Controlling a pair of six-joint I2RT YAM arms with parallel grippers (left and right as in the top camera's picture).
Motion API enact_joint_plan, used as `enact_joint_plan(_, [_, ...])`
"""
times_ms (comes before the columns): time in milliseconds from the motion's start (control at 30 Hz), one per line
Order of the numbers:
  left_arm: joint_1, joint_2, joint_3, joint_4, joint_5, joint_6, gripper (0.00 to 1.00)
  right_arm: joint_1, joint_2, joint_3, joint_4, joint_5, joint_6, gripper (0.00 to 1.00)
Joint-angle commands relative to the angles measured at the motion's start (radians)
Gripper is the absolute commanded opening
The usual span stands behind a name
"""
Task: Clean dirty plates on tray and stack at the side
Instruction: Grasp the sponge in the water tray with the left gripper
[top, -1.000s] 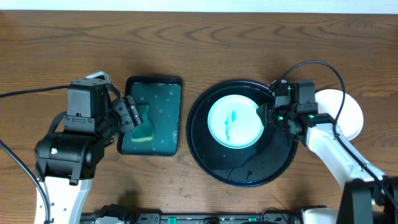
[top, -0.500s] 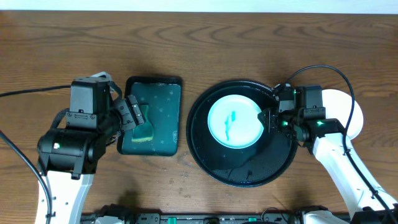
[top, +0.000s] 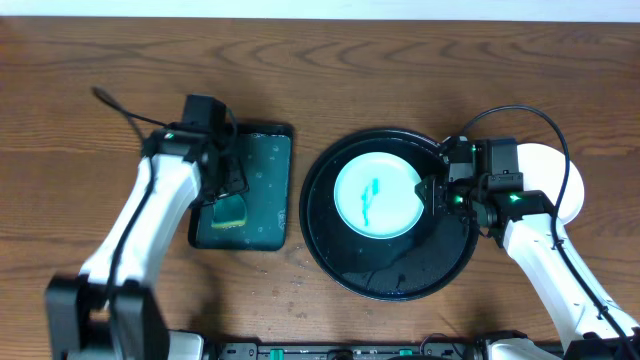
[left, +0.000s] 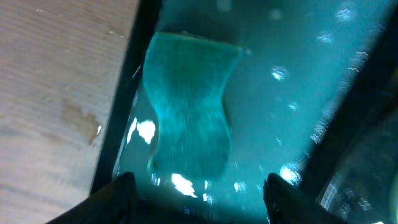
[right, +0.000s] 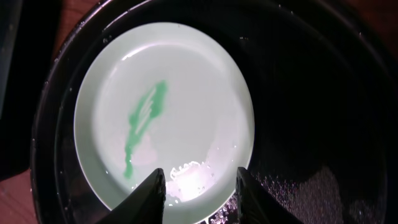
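A dirty plate (top: 375, 195) with a teal-green smear (right: 146, 115) lies in the upper half of the round black tray (top: 330, 250). My right gripper (top: 427, 190) hovers at that plate's right edge, open. In the right wrist view its two fingertips (right: 152, 193) stand apart over the wet near rim of the plate (right: 161, 93). A second white plate (top: 565, 180) rests on the bare wood to the right, partly hidden by the right arm. My left gripper (left: 199, 202) is open just above the sponge (left: 189, 118).
The sponge (top: 232, 212) lies in the wet rectangular dark-green tray (top: 262, 165), left of the black tray. Water drops cover the black tray's floor (right: 311, 93). Bare wood (left: 56, 81) runs along the green tray's left side. Cables trail from both arms.
The left arm has swung out and reached over the green tray, bringing its gripper down above the sponge, jaws narrowing slightly. The right gripper shifted a little early on, then stayed still.
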Motion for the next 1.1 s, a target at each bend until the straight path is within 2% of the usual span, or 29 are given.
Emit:
enact_joint_plan(0, [0.007,0.099,-0.006,0.026,-0.057,-0.011,0.61,0.001,-0.003,0.017,-0.013,0.002,-0.006,0.34])
enact_joint_plan(100, [0.014,0.179,-0.006,0.066,-0.108,-0.016,0.46,0.001,-0.003,0.017,-0.023,0.003,-0.006,0.35])
enact_joint_plan(233, [0.03,0.257,-0.006,0.092,-0.106,-0.053,0.37,0.001,-0.003,0.017,-0.029,0.003,-0.006,0.35])
enact_joint_plan(333, [0.031,0.286,-0.006,0.107,-0.086,-0.063,0.35,0.001,-0.003,0.017,-0.029,0.003,-0.006,0.34])
enact_joint_plan(400, [0.031,0.298,-0.006,0.119,-0.072,-0.053,0.24,0.001,-0.003,0.017,-0.029,0.002,-0.006,0.34])
enact_joint_plan(467, [0.031,0.303,-0.006,0.129,-0.049,-0.035,0.24,0.001,-0.003,0.017,-0.029,0.002,-0.006,0.33])
enact_joint_plan(533, [0.031,0.302,-0.006,0.129,-0.003,-0.03,0.52,0.001,-0.003,0.017,-0.031,0.002,-0.006,0.33])
enact_joint_plan(667, [0.031,0.302,-0.006,0.127,0.082,-0.03,0.52,0.001,-0.003,0.017,-0.037,0.002,-0.006,0.32])
enact_joint_plan(767, [0.031,0.302,-0.007,0.101,0.092,-0.029,0.52,0.001,-0.003,0.017,-0.037,0.002,-0.006,0.32])
enact_joint_plan(1067, [0.031,0.303,-0.065,0.154,0.013,-0.03,0.1,0.001,-0.003,0.017,-0.039,0.002,-0.006,0.31])
